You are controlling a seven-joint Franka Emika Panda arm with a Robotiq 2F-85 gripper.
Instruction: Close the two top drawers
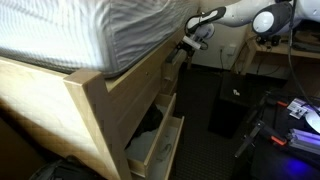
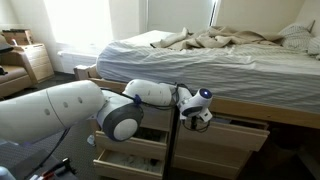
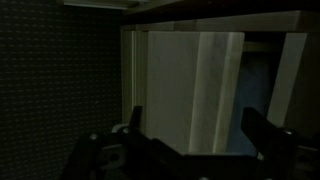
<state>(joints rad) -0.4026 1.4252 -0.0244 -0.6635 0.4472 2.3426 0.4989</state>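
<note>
One shallow pale wood top drawer sticks out of the bed frame. In an exterior view the drawer point(image 2: 240, 135) is to the right of my gripper point(image 2: 196, 117). From the side, a top drawer point(image 1: 171, 72) juts out just below my gripper point(image 1: 188, 44). In the wrist view my gripper point(image 3: 200, 135) is open and empty. A pale drawer front point(image 3: 185, 90) stands close ahead between its fingers; whether they touch it I cannot tell.
A deeper drawer point(image 1: 155, 148) with dark cloth inside hangs open low on the frame; it also shows in an exterior view point(image 2: 125, 166). The mattress point(image 1: 90, 30) overhangs above. A dark box point(image 1: 228, 108) and cables lie on the floor. A small dresser point(image 2: 35, 62) stands by the wall.
</note>
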